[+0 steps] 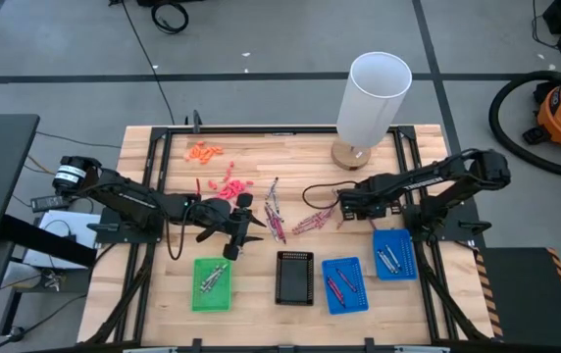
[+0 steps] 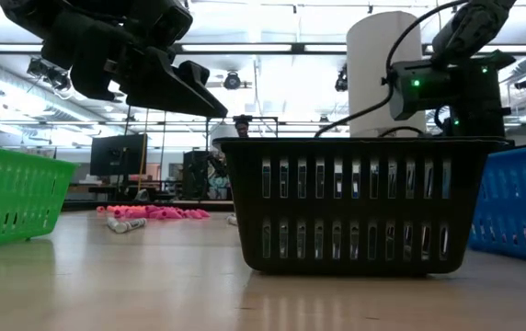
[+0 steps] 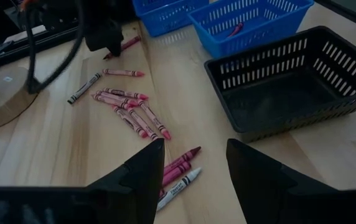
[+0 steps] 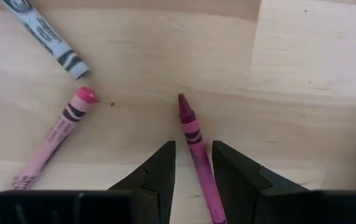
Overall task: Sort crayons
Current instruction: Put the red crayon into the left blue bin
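Note:
Loose crayons (image 1: pixel 277 218) lie in two small heaps at the table's middle, pinkish-red, maroon and silvery-grey ones (image 3: pixel 128 102). My right gripper (image 1: pixel 342 208) points down at the right heap's edge, part open around a maroon crayon (image 4: pixel 187 121). A pink crayon (image 4: pixel 53 140) and a grey crayon (image 4: pixel 47 37) lie flat beside it. My left gripper (image 1: pixel 239 227) hovers open at the left of the heaps. Past its fingers (image 3: pixel 195 144), a maroon crayon (image 3: pixel 184 160) and a grey one (image 3: pixel 179 185) lie on the table. My right gripper has the maroon crayon's wrapped shaft (image 4: pixel 196 149) between its two fingers, behind the pointed end. The fingers come from above, pointing down, and lie across the crayon. The pointed end sticks out beyond the fingertips. The crayon lies on the table, not yet gripped.
Along the near edge stand a green tray (image 1: pixel 212 284), a black tray (image 1: pixel 295 277) and two blue trays (image 1: pixel 344 284) (image 1: pixel 395 255), some holding crayons. A white cylinder (image 1: pixel 374 98) stands at the far right. Orange bits (image 1: pixel 205 150) and pink bits (image 1: pixel 227 186) lie at the far left.

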Robot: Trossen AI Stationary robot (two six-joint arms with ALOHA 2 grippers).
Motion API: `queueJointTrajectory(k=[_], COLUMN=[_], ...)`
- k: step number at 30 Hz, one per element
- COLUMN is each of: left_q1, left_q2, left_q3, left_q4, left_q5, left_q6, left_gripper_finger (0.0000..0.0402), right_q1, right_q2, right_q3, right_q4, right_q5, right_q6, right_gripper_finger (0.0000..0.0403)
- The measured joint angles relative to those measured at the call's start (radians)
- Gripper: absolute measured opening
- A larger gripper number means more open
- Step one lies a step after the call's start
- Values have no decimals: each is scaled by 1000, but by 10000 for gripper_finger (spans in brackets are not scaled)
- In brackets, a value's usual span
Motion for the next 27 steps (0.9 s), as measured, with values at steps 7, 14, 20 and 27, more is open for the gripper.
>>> queueJointTrajectory(k=[7,14,20,27], left_q1=[0,0,0,0], left_q2=[0,0,0,0], left_q3=[0,0,0,0], left_q4=[0,-1,-1,-3], left_q5=[0,0,0,0], left_q6=[0,0,0,0], left_gripper_finger=[185,185,185,185], right_q1=[2,18,17,30], right_q2=[81,26,22,20], right_q3=[17,47,51,114], right_q4=[13,-36,-22,-8], right_q5=[-23,15,17,-1], right_q6=[-57,-79,-86,-104], right_gripper_finger=[101,28,15,27])
